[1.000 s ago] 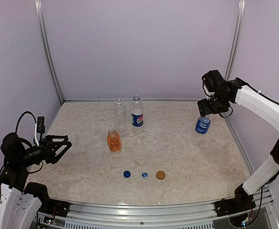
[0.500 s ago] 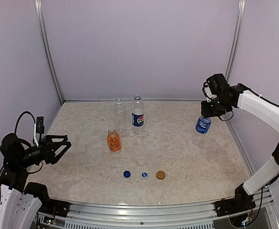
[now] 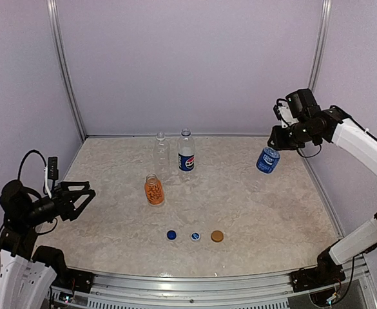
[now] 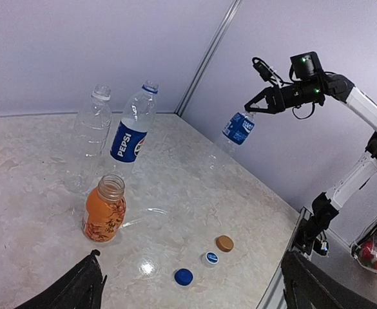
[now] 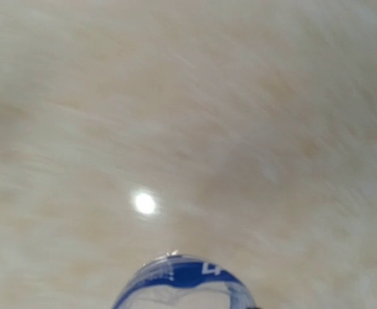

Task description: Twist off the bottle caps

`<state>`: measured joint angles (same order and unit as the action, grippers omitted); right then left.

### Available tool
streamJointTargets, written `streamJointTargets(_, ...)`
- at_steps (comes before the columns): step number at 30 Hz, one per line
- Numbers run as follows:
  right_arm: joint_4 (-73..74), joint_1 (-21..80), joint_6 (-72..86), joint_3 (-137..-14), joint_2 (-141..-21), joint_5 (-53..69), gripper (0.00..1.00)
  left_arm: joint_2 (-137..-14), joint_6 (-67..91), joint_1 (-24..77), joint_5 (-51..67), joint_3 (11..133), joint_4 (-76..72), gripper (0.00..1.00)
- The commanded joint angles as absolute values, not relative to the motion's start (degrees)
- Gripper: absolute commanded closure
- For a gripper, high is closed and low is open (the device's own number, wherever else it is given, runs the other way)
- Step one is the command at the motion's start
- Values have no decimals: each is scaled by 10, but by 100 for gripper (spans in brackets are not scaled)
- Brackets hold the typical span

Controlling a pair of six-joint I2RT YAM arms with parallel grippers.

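- The bright-blue-label bottle (image 3: 266, 161) is clear plastic with a blue band round its middle. It hangs tilted in the upper right of the top view, off the table (image 3: 272, 219), and its faint shadow lies below it.
- The right gripper (image 3: 280, 138) is clamped narrow on the top of that bottle. Its own camera shows only the blue label's edge at the bottom of the frame.
- Three more bottles stand upright near the centre, making four in all:
  - the clear bottle (image 3: 161, 154), unlabelled, at the back;
  - the Pepsi bottle (image 3: 185, 152), tall with a dark-blue label, just right of it;
  - the orange bottle (image 3: 153, 190), short, mouth open, in front of both.
- Three loose caps lie in a row lower centre: blue cap (image 3: 171, 235), white cap (image 3: 195, 236) and gold cap (image 3: 217, 236).
- The left gripper (image 3: 78, 196) hovers at the lower left with its jaws spread wide, well apart from the bottles.
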<state>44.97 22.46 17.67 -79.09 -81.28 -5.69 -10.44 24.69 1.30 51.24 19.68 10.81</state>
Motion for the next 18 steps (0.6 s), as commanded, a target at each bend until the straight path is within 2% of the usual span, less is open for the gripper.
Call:
streamJointTargets(1,456,320,198,-899,-749,-2,100,-120,210,26,481,238,149,8)
streamJointTargets(6,420,471,193,-977,-770,83,100,-181,61,83,492,360,248,7)
streamJointTargets(10,381,589,165,-1055,-856,80,100,-257,-125,125,467,474,396,6)
streamJointTargets(14,374,633,134,-1175,-972,74,100,-330,-280,186,424,552,538,1)
streamJointTargets(18,343,643,128,-1246,-1059,125,100,-379,-301,221,367,571,548,1)
